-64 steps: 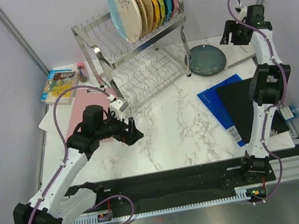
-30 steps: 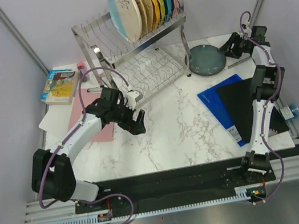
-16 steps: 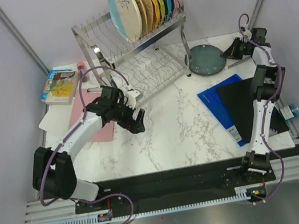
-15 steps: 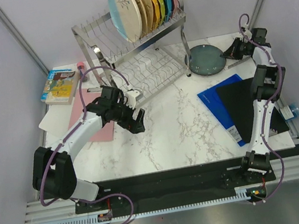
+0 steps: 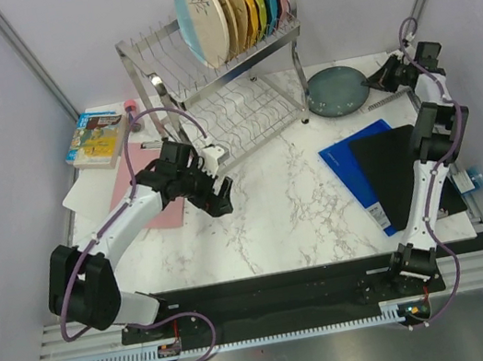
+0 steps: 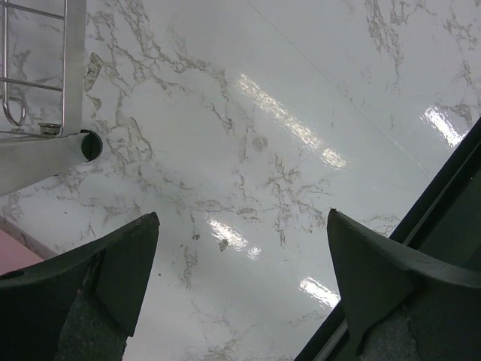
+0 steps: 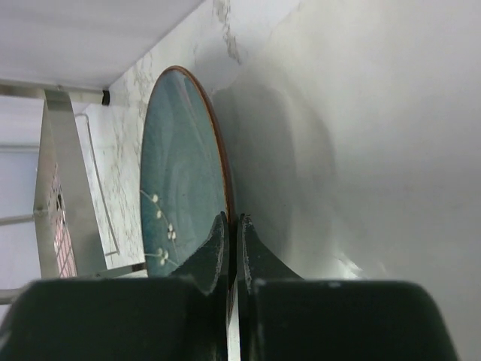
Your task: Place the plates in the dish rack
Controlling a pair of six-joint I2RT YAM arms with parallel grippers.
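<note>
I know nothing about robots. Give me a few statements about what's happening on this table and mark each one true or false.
1. The right gripper is shut on the rim of the dark teal plate. True.
2. The left gripper holds a plate. False: it is open and empty above the marble table.
3. A row of plates stands on edge in the upper tier of the dish rack. True.
4. The dark teal plate sits in the rack. False: it is outside, to the rack's right in the overhead view.
5. The lower tier is full of plates. False: no plates show there.
</note>
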